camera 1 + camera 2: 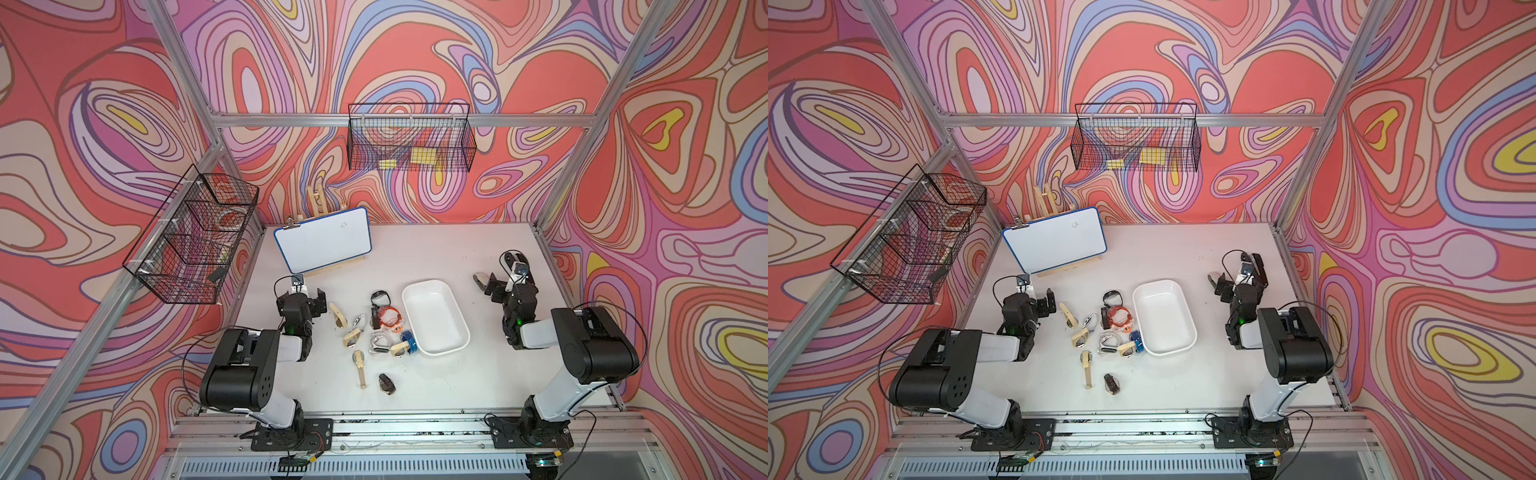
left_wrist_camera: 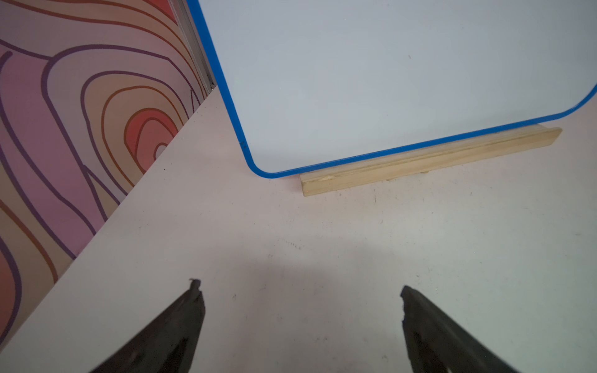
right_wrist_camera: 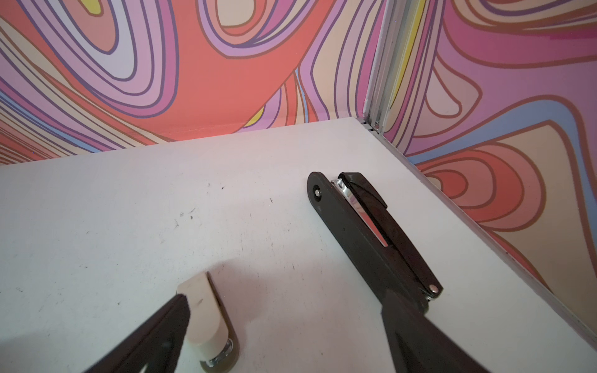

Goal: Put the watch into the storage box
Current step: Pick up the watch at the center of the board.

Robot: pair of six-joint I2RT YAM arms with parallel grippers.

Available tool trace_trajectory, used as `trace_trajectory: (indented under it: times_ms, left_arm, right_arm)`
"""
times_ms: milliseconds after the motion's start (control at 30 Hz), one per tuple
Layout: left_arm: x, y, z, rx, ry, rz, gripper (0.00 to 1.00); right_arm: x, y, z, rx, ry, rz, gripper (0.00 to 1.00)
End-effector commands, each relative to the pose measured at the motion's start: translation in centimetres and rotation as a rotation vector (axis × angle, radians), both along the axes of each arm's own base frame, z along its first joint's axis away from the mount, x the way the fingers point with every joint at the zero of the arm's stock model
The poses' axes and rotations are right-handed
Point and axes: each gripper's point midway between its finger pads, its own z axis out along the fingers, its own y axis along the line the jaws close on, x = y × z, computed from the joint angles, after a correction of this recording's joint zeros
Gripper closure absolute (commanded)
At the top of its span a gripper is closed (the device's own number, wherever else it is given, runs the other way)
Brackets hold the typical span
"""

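Observation:
The storage box (image 1: 453, 351) (image 1: 1183, 348) is a white tray right of the table's middle, with nothing in it. Several watches lie loose to its left: a black watch (image 1: 380, 297) (image 1: 1112, 296), an orange one (image 1: 391, 316), beige-strapped ones (image 1: 360, 370), a blue one (image 1: 410, 341) and a dark one (image 1: 387, 383) nearest the front. My left gripper (image 1: 307, 298) (image 1: 1038, 301) (image 2: 299, 289) stands open left of the watches, over bare table. My right gripper (image 1: 494, 274) (image 1: 1227, 274) (image 3: 284, 297) is open right of the box, holding nothing.
A blue-rimmed whiteboard (image 1: 324, 239) (image 2: 387, 80) leans on a wooden stand at the back left. Black wire baskets hang on the back wall (image 1: 409, 139) and the left frame (image 1: 195, 237). A black hinged object with a chrome strip (image 3: 361, 232) lies beside my right gripper.

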Motion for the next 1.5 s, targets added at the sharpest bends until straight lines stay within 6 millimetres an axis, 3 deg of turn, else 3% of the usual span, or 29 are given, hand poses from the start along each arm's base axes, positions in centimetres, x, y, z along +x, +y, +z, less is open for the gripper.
trace_trajectory:
  times_ms: [0, 100, 167, 267, 367, 467, 500, 633, 733, 833, 933, 1133, 1300, 1467]
  left_arm:
    - [0.3, 0.0, 1.0, -0.014, -0.039, 0.002, 0.00]
    - [0.4, -0.3, 1.1, -0.015, -0.039, -0.021, 0.00]
    - [0.3, -0.8, 2.2, -0.004, -0.048, -0.049, 0.00]
    - [-1.5, 1.0, 7.0, 0.041, -0.056, 0.132, 0.00]
    - [-3.9, 1.9, 12.1, -0.058, -0.091, 0.250, 0.00]
    - [-7.1, 1.5, 14.5, -0.234, -0.073, 0.292, 0.00]
    - [-7.9, 0.6, 14.8, -0.299, -0.047, 0.255, 0.00]
    - [-10.9, -4.2, 13.6, -0.546, 0.100, 0.083, 0.00]
    - [-13.2, -7.4, 11.6, -0.682, 0.255, -0.006, 0.00]
    - [-15.1, -9.9, 9.9, -0.707, 0.390, -0.076, 0.00]
    - [-16.3, -11.2, 8.1, -0.645, 0.475, -0.099, 0.00]
    - [-15.8, -13.7, 4.0, -0.674, 0.595, -0.099, 0.01]
    - [-14.3, -13.5, 1.8, -0.673, 0.611, -0.014, 0.05]
    - [-12.3, -13.2, 0.3, -0.687, 0.576, 0.076, 0.15]
  right_arm:
    - [-0.2, -0.1, 0.3, 0.007, -0.011, -0.003, 0.02]
    - [-0.2, 0.1, 0.4, 0.006, -0.016, 0.009, 0.02]
    - [-0.8, 0.3, 1.4, -0.009, -0.042, 0.013, 0.02]
    - [-1.7, 2.3, 4.3, -0.082, -0.043, 0.034, 0.02]
    - [-2.4, 4.3, 6.5, -0.038, 0.003, 0.063, 0.02]
    - [-3.2, 5.9, 7.7, 0.068, 0.050, 0.105, 0.02]
    - [-3.6, 6.9, 8.0, 0.101, 0.067, 0.136, 0.02]
    - [-4.9, 12.5, 9.3, 0.171, 0.142, 0.320, 0.02]
    - [-6.4, 17.8, 10.3, 0.240, 0.206, 0.535, 0.02]
    - [-7.9, 21.9, 10.6, 0.327, 0.273, 0.715, 0.02]
    - [-8.7, 24.2, 10.1, 0.368, 0.326, 0.796, 0.02]
    - [-9.1, 25.7, 9.3, 0.354, 0.368, 0.810, 0.02]
    - [-9.4, 25.4, 9.2, 0.350, 0.367, 0.799, 0.02]
    - [-9.6, 25.2, 8.7, 0.343, 0.376, 0.794, 0.02]
